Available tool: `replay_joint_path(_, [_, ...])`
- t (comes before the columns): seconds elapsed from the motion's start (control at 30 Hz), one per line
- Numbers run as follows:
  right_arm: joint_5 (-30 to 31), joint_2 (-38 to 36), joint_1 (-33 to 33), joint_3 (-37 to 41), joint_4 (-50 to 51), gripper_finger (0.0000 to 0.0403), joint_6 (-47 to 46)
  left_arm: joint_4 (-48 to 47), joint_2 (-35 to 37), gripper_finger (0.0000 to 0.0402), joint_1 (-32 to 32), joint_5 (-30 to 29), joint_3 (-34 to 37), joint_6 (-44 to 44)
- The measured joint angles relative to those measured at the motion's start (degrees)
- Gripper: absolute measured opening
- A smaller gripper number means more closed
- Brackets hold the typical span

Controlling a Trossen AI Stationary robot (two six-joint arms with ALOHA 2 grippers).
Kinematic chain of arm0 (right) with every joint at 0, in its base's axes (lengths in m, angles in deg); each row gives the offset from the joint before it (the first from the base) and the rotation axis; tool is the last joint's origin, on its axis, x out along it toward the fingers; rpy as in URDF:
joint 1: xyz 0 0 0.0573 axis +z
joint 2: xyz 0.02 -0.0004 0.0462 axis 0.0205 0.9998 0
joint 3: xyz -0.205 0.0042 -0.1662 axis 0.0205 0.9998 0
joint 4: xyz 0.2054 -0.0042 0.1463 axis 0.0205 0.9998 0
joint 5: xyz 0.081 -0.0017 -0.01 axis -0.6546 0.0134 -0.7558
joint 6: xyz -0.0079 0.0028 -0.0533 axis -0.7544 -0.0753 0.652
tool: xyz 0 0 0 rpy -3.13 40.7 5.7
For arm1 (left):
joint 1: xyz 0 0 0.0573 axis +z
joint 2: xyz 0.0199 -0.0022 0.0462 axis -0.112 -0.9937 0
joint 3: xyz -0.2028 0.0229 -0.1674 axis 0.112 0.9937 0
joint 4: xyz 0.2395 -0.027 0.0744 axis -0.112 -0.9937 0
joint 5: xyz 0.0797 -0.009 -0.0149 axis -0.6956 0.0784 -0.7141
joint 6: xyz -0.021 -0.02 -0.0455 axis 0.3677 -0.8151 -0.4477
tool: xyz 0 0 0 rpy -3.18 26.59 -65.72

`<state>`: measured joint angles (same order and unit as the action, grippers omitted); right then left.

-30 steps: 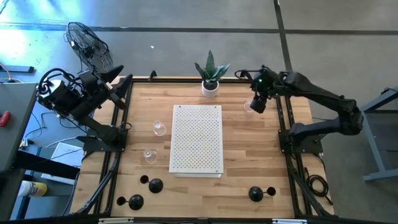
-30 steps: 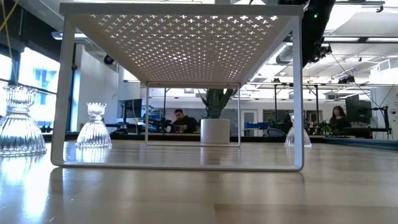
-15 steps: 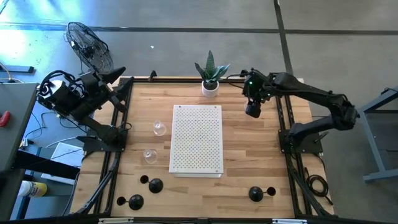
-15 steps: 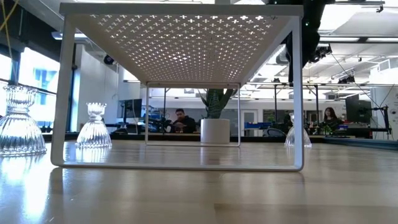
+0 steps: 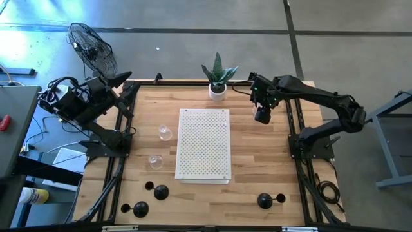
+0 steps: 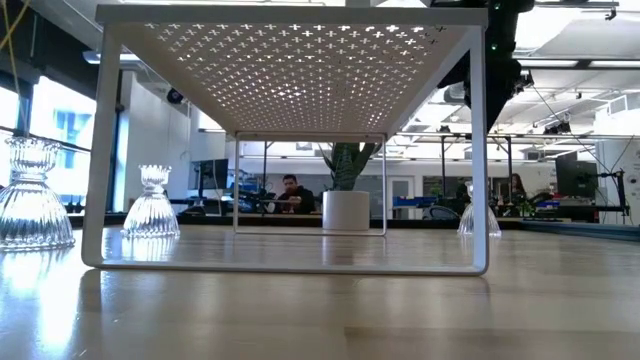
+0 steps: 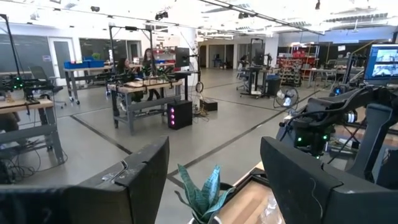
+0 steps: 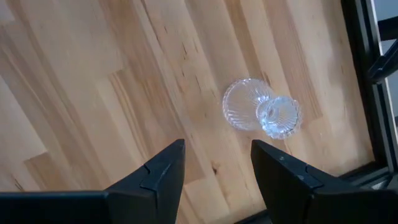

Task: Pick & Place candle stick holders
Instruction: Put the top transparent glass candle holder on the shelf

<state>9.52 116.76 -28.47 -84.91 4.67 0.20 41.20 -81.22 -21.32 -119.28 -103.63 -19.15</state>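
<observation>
Two arms' jaws released, right gripper [image 8: 214,171] over glass holder [image 8: 261,114], beside perforated shelf [image 5: 203,143].

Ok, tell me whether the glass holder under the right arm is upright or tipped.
Upright: the glass holder stands on its wide ribbed base, cup on top, apart from the open right gripper.

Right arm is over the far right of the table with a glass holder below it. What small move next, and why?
Probably shift the right gripper sideways until it centres over the clear glass holder, then lower. Its jaws stand open and empty, and the holder stands upright on the wood, off to one side of the fingers, not between them.
</observation>
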Motion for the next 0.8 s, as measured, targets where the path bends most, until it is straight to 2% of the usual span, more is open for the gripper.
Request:
replay_joint_path(0.17, [-0.9, 0.0, 0.0, 0.0, -3.2, 0.0177, 0.1, 0.0, 0.0, 0.0250, 0.0, 0.0, 0.0, 0.1])
replay_joint_path(0.37, [6.1, 0.0, 0.0, 0.0, -5.2, 0.0177, 1.4, -1.3, 0.0, 0.0250, 0.0, 0.0, 0.0, 0.1])
replay_joint_path(0.47, [7.7, 0.0, 0.0, 0.0, -4.4, 0.0177, -1.6, -2.0, 0.0, 0.0250, 0.0, 0.1, 0.0, 0.1])
replay_joint_path(0.8, [2.2, 0.0, -0.5, 0.0, -5.0, 0.0177, 2.6, -4.2, -0.4, 0.0250, 0.0, 0.1, 0.0, -2.5])
